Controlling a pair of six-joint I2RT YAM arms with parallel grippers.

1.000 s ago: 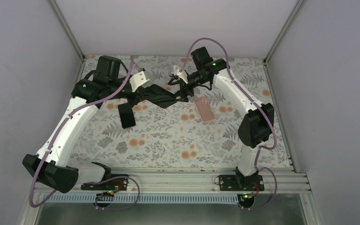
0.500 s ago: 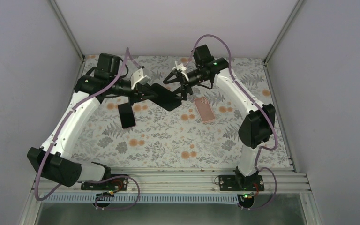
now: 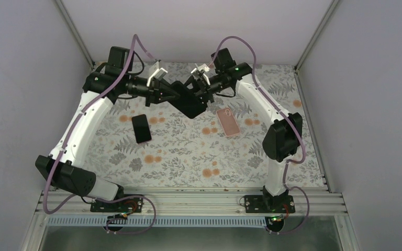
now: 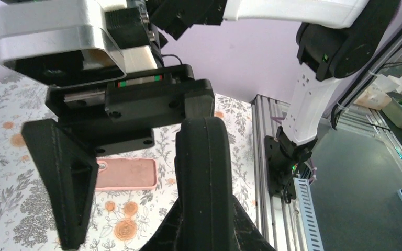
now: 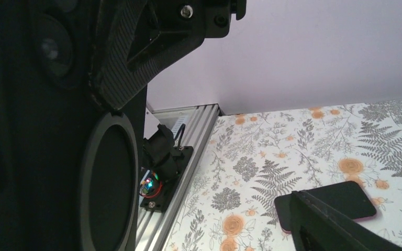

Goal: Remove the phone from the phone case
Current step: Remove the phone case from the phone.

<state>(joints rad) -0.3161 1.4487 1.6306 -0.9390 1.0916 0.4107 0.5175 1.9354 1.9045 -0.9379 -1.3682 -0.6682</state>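
Observation:
A black phone case (image 3: 191,103) hangs in the air at the back middle of the table. My left gripper (image 3: 170,94) is shut on its left end. In the left wrist view the case (image 4: 204,178) stands edge-on between the jaws. My right gripper (image 3: 200,88) is open at the case's upper right edge. In the right wrist view the case's back with a ring (image 5: 47,130) fills the left, and one finger (image 5: 335,225) stands well apart from it. Whether a phone is inside the case is hidden.
A dark phone with a pink rim (image 3: 141,128) lies on the floral mat left of centre; it also shows in the right wrist view (image 5: 330,201). A pink case (image 3: 228,122) lies right of centre, also seen in the left wrist view (image 4: 128,173). Pale lavender walls surround the table.
My left arm has lifted the black case up and toward the back. My right gripper has risen with it. The dark phone on the mat has not moved.

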